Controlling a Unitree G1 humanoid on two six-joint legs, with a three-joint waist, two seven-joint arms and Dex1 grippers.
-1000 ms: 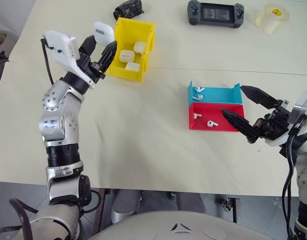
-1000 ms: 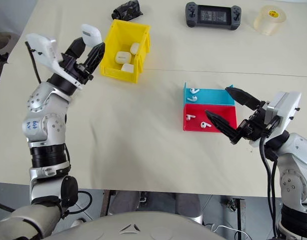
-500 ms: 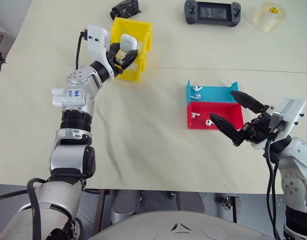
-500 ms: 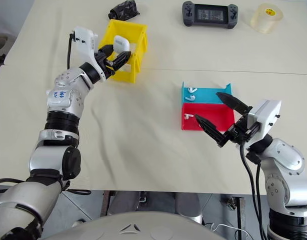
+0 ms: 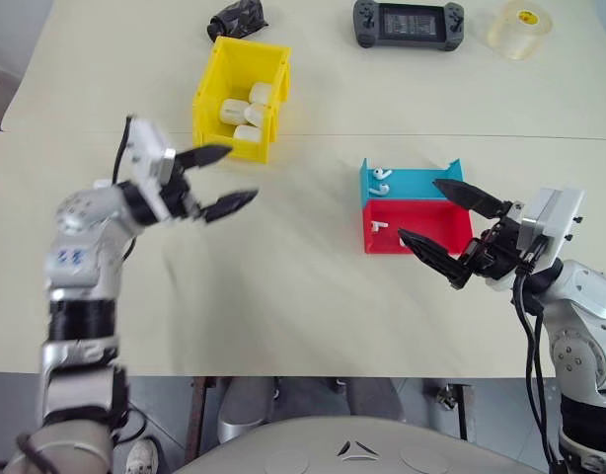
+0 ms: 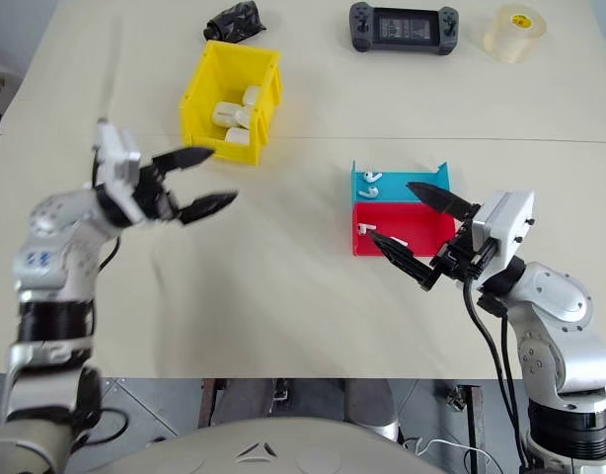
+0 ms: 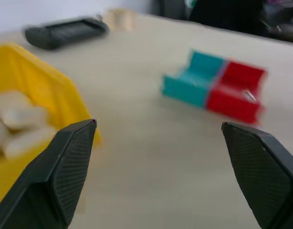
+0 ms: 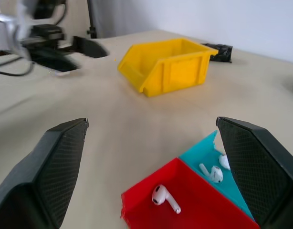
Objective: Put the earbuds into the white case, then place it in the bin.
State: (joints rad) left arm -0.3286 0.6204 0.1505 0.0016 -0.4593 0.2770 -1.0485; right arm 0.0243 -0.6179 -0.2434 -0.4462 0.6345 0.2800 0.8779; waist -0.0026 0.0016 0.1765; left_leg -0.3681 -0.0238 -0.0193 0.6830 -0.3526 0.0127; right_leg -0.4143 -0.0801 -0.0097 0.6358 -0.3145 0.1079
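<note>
1. Since a case just went into the bin, the next round looks like it's about the earbuds [image 5: 382, 178] in the two little trays, and the relation that matters is which arm sits closer to them. That's clearly the right gripper [image 5: 443, 233]: it hangs just past the near edge of the red tray [image 5: 436, 225], its fingers pointing toward the trays from the robot's right.

2. Right gripper is spread as wide as it goes and has nothing in it. In the right wrist view one bud lies in the red tray [image 8: 164, 197], stem pointing off toward the tray's near corner, with a couple more in the teal tray [image 8: 209, 151] just behind it.

3. Left gripper [image 5: 216, 180] is also wide open and empty, hovering over bare table near the front lip of the yellow bin [image 5: 202, 91], well apart from the trays.

4. The bin holds several white cases [image 5: 242, 112] bunched together inside. I can't spot a loose case on the table, so I can't tell where the next one comes from.

5. What changed: a second ago the left gripper was clamped on a white case and held it up beside the bin; half a second ago it was over the bin. Now the case is in there, and the left gripper has let go and pulled back and down. The right gripper barely moved and stayed open throughout.
</note>
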